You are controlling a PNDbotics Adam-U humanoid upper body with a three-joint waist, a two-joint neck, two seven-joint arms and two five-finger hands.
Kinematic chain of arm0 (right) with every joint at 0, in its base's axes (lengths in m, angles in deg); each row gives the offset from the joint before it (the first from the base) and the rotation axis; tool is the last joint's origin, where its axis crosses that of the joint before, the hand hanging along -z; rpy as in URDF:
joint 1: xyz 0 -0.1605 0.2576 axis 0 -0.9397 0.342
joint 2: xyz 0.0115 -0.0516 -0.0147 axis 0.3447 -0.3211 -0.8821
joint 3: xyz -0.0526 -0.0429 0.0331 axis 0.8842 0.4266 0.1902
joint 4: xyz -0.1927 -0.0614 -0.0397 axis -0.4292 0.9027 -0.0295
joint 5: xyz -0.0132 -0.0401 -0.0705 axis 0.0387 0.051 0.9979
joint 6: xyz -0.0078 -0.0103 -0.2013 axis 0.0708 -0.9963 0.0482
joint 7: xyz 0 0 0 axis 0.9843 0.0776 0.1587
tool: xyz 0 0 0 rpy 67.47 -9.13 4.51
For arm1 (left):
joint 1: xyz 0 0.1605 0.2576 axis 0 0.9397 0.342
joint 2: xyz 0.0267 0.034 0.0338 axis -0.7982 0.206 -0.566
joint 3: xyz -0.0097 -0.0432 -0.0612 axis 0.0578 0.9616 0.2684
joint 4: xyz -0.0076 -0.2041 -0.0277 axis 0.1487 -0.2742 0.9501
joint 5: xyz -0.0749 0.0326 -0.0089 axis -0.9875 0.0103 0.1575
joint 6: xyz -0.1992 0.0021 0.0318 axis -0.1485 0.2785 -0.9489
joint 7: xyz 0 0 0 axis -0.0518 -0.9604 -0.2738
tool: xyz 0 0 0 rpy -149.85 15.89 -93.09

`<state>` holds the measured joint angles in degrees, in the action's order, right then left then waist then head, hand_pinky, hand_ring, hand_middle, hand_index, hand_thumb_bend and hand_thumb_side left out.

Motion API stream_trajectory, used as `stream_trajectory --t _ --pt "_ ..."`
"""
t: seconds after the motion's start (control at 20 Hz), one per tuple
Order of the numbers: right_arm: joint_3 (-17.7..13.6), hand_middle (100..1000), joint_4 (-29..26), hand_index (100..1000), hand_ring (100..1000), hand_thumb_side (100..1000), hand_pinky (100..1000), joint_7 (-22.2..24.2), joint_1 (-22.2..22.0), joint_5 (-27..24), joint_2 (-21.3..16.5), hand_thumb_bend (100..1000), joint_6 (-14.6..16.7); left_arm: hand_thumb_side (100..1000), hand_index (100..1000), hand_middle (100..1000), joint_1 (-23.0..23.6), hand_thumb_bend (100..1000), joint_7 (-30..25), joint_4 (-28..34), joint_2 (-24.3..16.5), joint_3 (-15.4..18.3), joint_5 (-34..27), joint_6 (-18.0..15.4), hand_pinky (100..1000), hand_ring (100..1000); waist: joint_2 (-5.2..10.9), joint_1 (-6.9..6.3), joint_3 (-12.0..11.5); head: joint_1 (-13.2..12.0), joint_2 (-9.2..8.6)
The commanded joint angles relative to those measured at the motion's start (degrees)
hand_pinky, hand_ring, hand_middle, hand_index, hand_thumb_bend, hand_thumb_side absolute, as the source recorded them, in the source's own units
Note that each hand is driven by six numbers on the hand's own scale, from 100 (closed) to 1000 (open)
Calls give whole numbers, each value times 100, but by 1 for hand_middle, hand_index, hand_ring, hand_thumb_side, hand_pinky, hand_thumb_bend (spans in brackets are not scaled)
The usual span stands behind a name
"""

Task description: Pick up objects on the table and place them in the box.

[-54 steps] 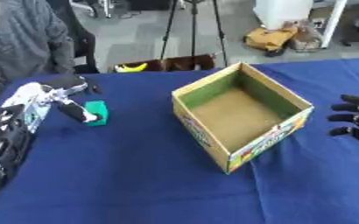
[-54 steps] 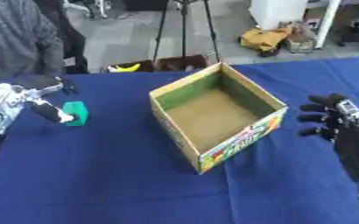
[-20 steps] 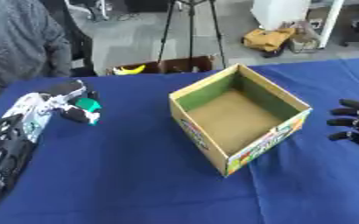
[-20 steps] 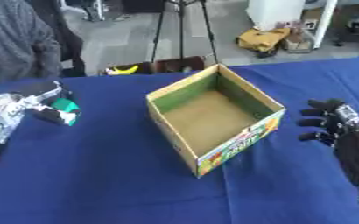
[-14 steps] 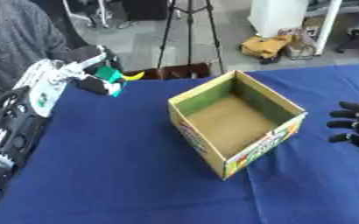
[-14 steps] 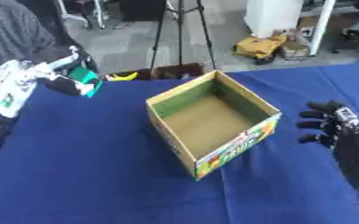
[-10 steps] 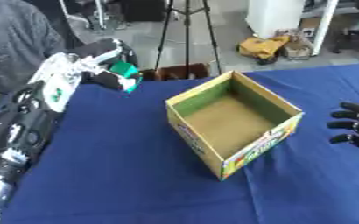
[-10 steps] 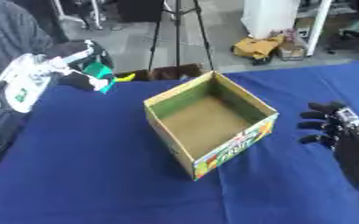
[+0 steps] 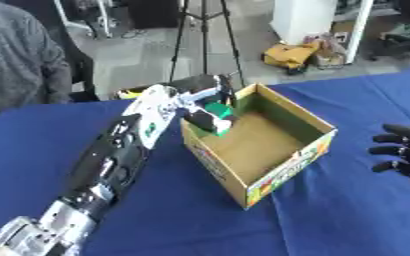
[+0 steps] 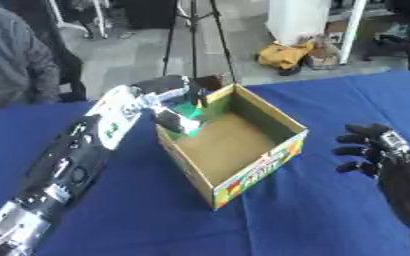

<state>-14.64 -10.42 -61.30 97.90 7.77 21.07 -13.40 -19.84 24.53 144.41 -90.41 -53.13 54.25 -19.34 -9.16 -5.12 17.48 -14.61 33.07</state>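
An open cardboard box (image 9: 283, 165) with a green inner lining stands on the blue table. My left hand (image 9: 201, 95) reaches over the box's left wall, fingers curled round a small green block (image 9: 217, 110), which hangs inside the box near its left rear corner. The left arm stretches from the lower left up to the box. At the right edge my right hand (image 10: 379, 152) hovers above the table, fingers spread open, holding nothing.
The blue tablecloth (image 9: 331, 220) covers the table around the box. Beyond the far edge stand a tripod (image 9: 204, 30), a yellow bag (image 9: 292, 54) on the floor and a person in grey at the upper left.
My left hand has carried the green block from the table's left side up and rightward over the box's left wall. The camera view has shifted. The right hand has stayed put.
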Motion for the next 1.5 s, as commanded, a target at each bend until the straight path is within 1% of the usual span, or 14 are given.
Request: stream_trajectory --t 0.05,0.1,0.15,0.2,0.25,0.3,0.4,0.5,0.65,0.75,0.9,1.15,1.35,1.5 --pt "36 729 -59 875 736 1000 587 75 122 44 -31 100 4 441 753 558 -40 246 -167 -30 68 -76 214 -94 573 540 67 34 -1 0 -70" --pt "39 729 -59 875 736 1000 587 85 122 49 -26 100 4 482 769 587 -13 349 -245 -48 94 -107 248 -132 597 569 63 33 -7 7 -72" --pt "38 729 -60 875 736 1000 587 90 122 53 -22 100 5 540 778 606 11 498 -343 -56 112 -146 264 -188 609 587 59 33 -17 12 -73" --pt "36 729 -59 875 736 1000 587 91 120 55 -21 100 6 592 783 620 33 610 -432 -48 122 -175 255 -243 617 599 56 36 -28 15 -76" --pt "34 729 -58 875 736 1000 587 92 116 57 -22 100 5 629 786 629 57 662 -515 -31 130 -203 227 -293 620 606 54 41 -42 15 -78" --pt "33 729 -59 875 737 1000 587 93 114 57 -23 100 6 698 789 638 78 669 -582 -3 132 -221 185 -325 624 613 53 48 -56 15 -77" --pt "29 729 -61 875 737 1000 588 100 105 54 -23 100 9 773 791 654 115 708 -674 64 126 -248 47 -346 630 625 53 64 -88 19 -74" --pt "22 729 -59 875 738 1000 588 104 89 56 -28 100 9 844 789 653 154 691 -680 223 77 -257 -177 -345 631 624 60 87 -135 32 -66" --pt "-4 729 -60 875 738 1000 588 92 47 51 -31 100 14 921 780 641 262 643 -400 682 -102 -209 -716 -249 617 607 86 127 -245 81 -43" --pt "-27 729 -62 875 739 1000 588 76 13 48 -35 100 19 946 780 636 402 620 -132 1091 -274 -171 -1168 -139 610 598 111 152 -338 122 -17" --pt "-75 729 -74 874 739 1000 588 34 -31 37 -40 100 32 931 780 628 803 613 384 1913 -618 -10 -2108 148 599 587 146 192 -508 205 14" --pt "-170 730 -112 871 738 1000 586 -77 -103 7 -83 100 74 891 784 614 1807 585 1244 3125 -1145 514 -3713 860 573 564 196 241 -808 350 76" --pt "-227 732 -152 869 738 1000 585 -185 -163 -21 -106 100 114 905 790 610 2626 592 1949 3587 -1217 929 -4675 1360 562 556 225 264 -977 404 129" --pt "-257 734 -198 868 739 1000 585 -241 -196 -17 -113 100 145 921 794 611 3199 596 2197 3808 -1141 1171 -5229 1524 559 555 236 284 -1046 425 163"
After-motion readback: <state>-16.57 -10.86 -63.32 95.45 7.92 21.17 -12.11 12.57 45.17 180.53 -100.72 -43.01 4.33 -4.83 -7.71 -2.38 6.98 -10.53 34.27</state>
